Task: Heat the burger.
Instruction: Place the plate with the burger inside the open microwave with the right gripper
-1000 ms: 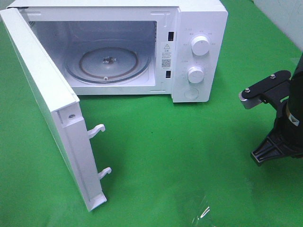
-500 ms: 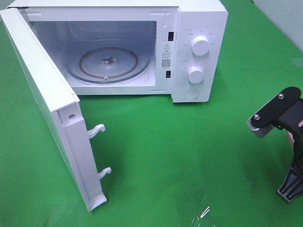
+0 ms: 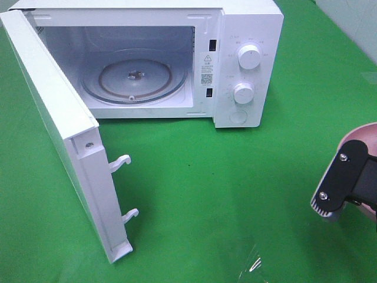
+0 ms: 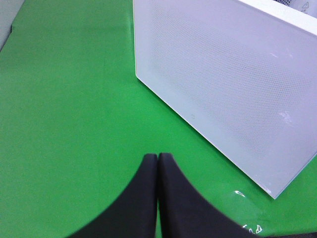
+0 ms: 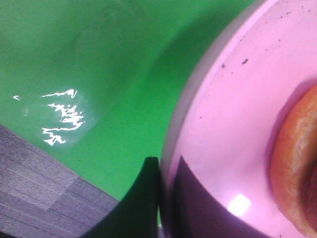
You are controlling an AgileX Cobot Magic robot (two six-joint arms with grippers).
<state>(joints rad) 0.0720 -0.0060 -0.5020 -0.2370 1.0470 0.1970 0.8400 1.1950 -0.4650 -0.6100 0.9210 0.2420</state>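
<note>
While green cloth stretches from it to the open microwave well off, the right gripper pinches the rim of the pink plate, the burger on that plate just past its fingertips; the left gripper hangs closed beside the door.

The left gripper hangs over the green cloth, and its two black fingers are pressed together with no gap. Near it stands the white microwave door, with a fine dotted mesh on its face. A small shiny patch lies on the cloth near the door's lower corner.
</note>
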